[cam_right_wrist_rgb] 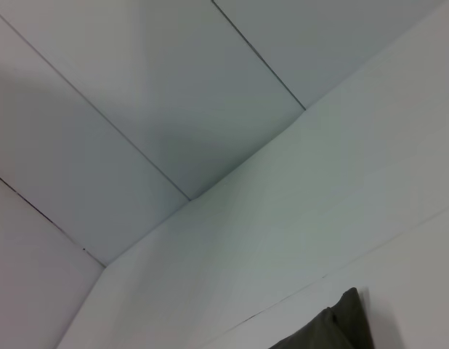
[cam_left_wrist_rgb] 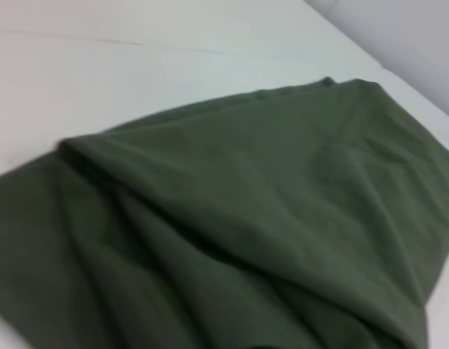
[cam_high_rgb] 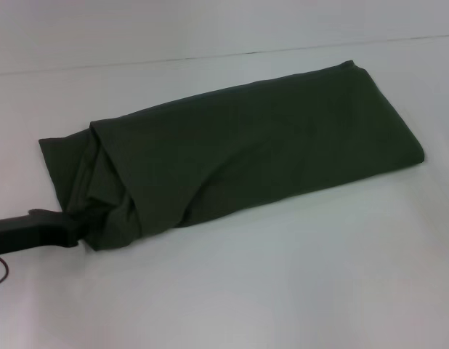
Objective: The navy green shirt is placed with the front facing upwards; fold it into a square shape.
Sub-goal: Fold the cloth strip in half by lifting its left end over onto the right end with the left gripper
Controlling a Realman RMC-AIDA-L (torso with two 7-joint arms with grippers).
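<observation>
Here the shirt (cam_high_rgb: 239,145) lies on the white counter (cam_high_rgb: 282,291) as a long, narrow band, folded lengthwise with its plain green side up. The band runs diagonally, from the near left of the counter to the far right. Its far right end is a flat, squared fold with a clean edge. Its near left end is bunched and creased, with one loose flap spread flat toward the left.

The left hand (cam_high_rgb: 75,227) comes in low from the left edge of the head view, a dark arm lying close to the counter. Its tip is buried in the bunched near-left end of the shirt, and the cloth hides the fingers, so I cannot tell whether they are spread or pinching the fabric. The left wrist view looks along the shirt (cam_left_wrist_rgb: 246,218) from that end, showing soft ridges and folds running away toward the far corner.

The right hand is out of sight. The right wrist view shows only the white counter (cam_right_wrist_rgb: 319,218), white wall panels and one corner of the shirt (cam_right_wrist_rgb: 333,331).
</observation>
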